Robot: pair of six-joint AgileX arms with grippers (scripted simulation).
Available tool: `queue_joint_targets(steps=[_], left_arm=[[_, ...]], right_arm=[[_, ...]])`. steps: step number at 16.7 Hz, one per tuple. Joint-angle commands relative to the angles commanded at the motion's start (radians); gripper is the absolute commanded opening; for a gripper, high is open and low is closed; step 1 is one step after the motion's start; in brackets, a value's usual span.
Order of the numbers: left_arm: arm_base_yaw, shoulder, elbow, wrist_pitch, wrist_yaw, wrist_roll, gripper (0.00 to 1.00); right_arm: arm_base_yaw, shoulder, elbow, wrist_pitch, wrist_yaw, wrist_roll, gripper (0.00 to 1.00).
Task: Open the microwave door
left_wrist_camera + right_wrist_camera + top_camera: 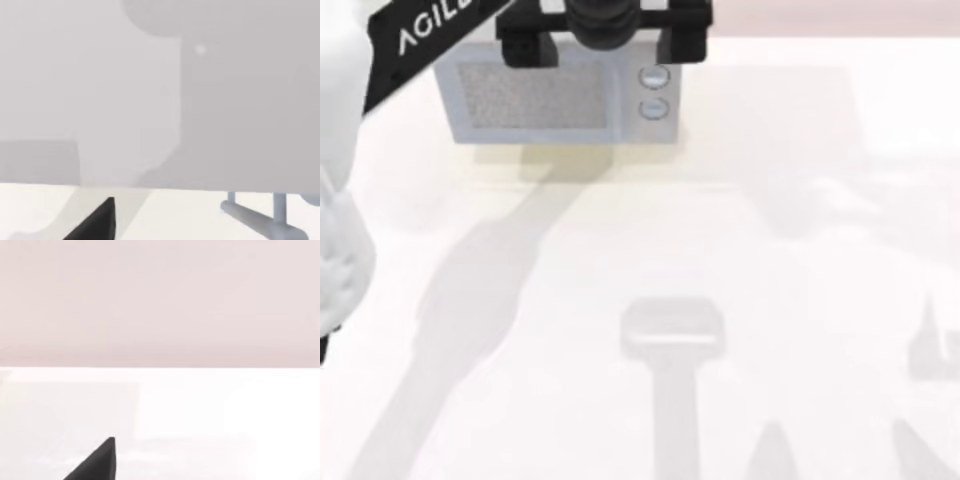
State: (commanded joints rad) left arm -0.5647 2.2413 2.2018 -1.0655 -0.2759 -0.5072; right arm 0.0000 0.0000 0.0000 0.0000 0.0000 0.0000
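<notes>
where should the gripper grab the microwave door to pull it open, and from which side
Judging from the views, grip the slim bar handle, not the flat microwave door, which offers no edge to pinch. The bar stands off the panel on short posts, so fingers can close around it. Come at it from the front of the microwave. The left gripper is above the microwave's top; the handle itself shows clearly only in the left wrist view.

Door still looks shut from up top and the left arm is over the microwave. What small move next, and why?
Probably ease the left gripper toward the handle. In the top view the microwave door lies flush with the microwave. The left wrist view shows the bar handle off to one side of the fingertip, not yet gripped. The right arm is parked.
</notes>
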Motion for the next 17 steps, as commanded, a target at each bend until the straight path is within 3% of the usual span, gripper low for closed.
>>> queue_joint_targets(steps=[7,17], left_arm=[[0.016,0.036,-0.039,0.072,0.008,0.015,1.0],[0.016,0.036,-0.039,0.072,0.008,0.015,0.25]], right_arm=[[0.0,0.0,0.0,0.0,0.0,0.0,1.0],[0.0,0.0,0.0,0.0,0.0,0.0,1.0]])
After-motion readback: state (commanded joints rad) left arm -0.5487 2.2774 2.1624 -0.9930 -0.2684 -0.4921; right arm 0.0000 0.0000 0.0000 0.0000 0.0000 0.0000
